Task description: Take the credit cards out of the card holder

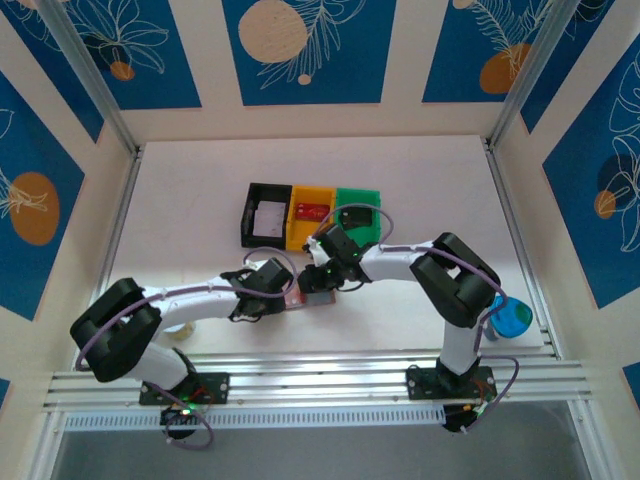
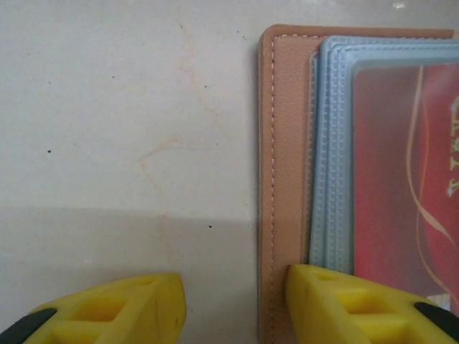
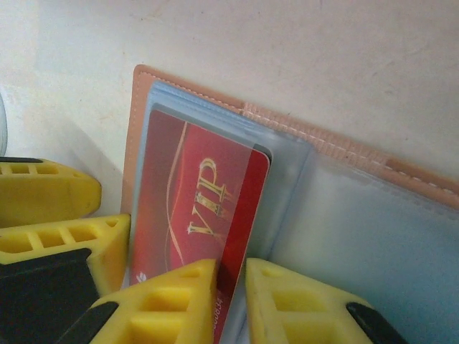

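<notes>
You have card holder [image 1: 310, 299] open on table [image 1: 190, 200], between left gripper [image 1: 287, 291] and right gripper [image 1: 319, 279]. Row of three bins [image 1: 312, 212] just behind it. Card [image 3: 193, 215] in holder pocket, edge between right gripper's fingers.

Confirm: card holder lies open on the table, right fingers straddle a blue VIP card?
Wrong colour: the VIP card is red, not blue, as the right wrist view shows. The card holder does lie open on the table, right fingers either side of the card.
</notes>
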Robot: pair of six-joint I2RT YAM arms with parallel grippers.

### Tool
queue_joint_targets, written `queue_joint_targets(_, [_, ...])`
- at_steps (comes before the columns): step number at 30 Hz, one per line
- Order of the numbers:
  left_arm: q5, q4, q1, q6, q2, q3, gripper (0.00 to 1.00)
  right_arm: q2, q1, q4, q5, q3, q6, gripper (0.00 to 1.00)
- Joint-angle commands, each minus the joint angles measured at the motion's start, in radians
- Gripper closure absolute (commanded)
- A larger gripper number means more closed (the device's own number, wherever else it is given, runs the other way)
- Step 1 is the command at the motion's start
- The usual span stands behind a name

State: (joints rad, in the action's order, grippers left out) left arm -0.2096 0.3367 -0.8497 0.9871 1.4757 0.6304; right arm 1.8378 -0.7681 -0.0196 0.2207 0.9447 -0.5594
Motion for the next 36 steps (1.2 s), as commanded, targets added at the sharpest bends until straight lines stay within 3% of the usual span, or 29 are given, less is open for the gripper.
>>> queue_joint_targets(1, [0.236,-0.297,-0.029,0.018,0.227,-0.095,0.55,0.024,-0.011,-0.010,0.041,0.014,0.007,0.82])
queue_joint_targets(26, [0.243,-0.330,-0.038,0.030,0.256,-0.101,0.55,-0.032,-0.026,0.108,0.169,-0.041,0.021,0.87])
queue_joint_targets(36, [0.242,-0.331,-0.043,0.035,0.257,-0.100,0.55,-0.037,-0.028,0.114,0.177,-0.044,0.023,0.95])
